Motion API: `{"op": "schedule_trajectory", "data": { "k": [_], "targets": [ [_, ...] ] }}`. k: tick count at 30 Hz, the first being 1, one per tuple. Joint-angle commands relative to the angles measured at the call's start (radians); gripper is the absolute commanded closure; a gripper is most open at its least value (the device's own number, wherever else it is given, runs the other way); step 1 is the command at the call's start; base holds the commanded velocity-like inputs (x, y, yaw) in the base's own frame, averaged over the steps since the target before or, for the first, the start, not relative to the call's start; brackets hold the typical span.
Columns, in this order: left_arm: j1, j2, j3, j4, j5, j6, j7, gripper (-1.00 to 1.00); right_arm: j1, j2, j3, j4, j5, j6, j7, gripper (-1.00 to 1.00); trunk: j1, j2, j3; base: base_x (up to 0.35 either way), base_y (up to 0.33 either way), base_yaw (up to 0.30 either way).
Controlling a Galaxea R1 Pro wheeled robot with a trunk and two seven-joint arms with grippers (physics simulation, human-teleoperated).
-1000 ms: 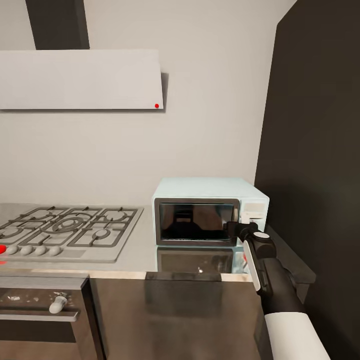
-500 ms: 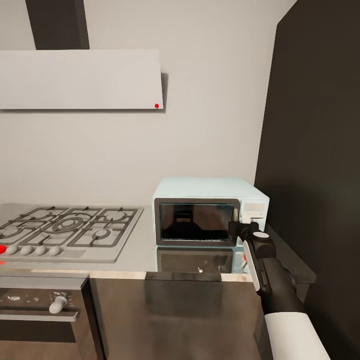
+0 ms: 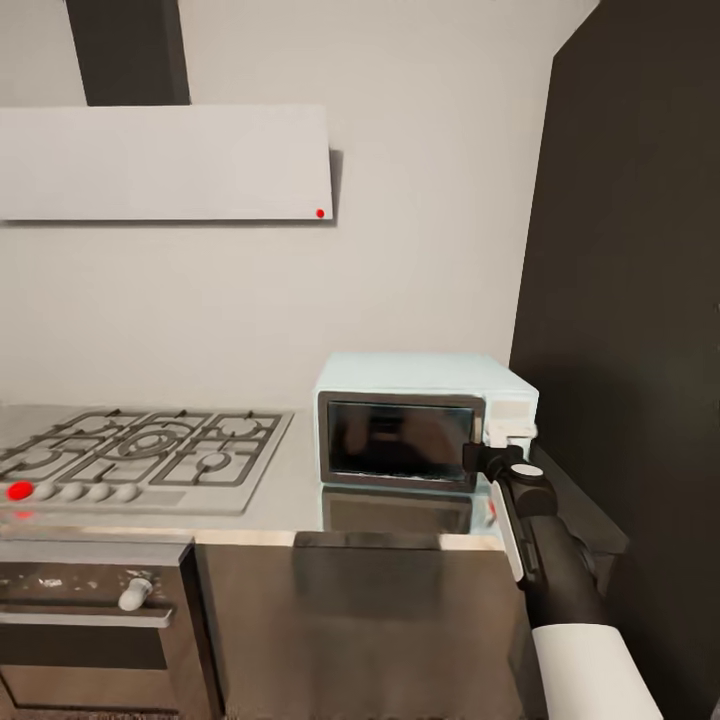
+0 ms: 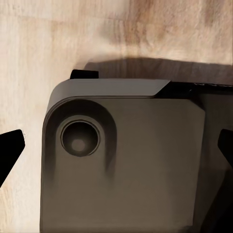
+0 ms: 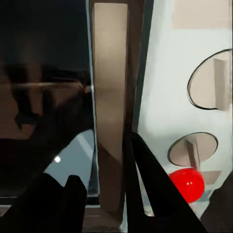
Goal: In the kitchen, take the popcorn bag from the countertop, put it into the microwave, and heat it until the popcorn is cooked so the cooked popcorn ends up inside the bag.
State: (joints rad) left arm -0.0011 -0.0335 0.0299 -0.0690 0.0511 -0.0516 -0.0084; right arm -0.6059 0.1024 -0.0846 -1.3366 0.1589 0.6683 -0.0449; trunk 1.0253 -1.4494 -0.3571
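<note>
Right hand (image 3: 482, 458), lower right of frame, fingers clamped on the tan door handle (image 5: 109, 107) of the pale mint-blue boxy microwave (image 3: 420, 420); left hand open, holding nothing.

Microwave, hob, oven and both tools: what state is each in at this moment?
microwave: door closed, sitting on the countertop.
right tool: at the microwave's door handle, fingers either side of it; grip unclear.
left tool: fingers spread apart, holding nothing, above the wood floor.
gas hob: no flame visible, no pan on it.
oven: door closed.
</note>
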Motion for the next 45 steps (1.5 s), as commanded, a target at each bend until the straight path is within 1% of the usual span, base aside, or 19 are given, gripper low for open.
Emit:
{"op": "schedule_trajectory", "data": {
  "k": [1, 22, 42, 45],
  "targets": [
    [0.0, 0.0, 0.002, 0.0, 0.005, -0.002, -0.001, -1.0, 0.0, 0.001, 0.022, 0.0, -0.039, 0.004, 0.007, 1.0, 0.0, -0.001, -0.001, -0.153, 0.097, 0.0],
    [0.0, 0.0, 0.002, 0.0, 0.004, -0.002, -0.001, -1.0, 0.0, -0.003, 0.016, 0.0, -0.041, 0.005, 0.008, 1.0, 0.0, -0.001, -0.001, -0.09, 0.001, 0.0],
    [0.0, 0.0, 0.002, 0.0, 0.004, -0.002, -0.001, -1.0, 0.0, -0.003, 0.017, -0.001, -0.038, 0.011, 0.01, 1.0, 0.0, -0.001, -0.001, -0.208, 0.0, 0.0],
    [0.0, 0.0, 0.001, 0.0, 0.004, -0.002, -0.001, -1.0, 0.0, -0.003, 0.016, -0.003, -0.038, 0.012, 0.009, 1.0, 0.0, -0.001, -0.001, -0.084, 0.0, 0.0]
  ]
}}
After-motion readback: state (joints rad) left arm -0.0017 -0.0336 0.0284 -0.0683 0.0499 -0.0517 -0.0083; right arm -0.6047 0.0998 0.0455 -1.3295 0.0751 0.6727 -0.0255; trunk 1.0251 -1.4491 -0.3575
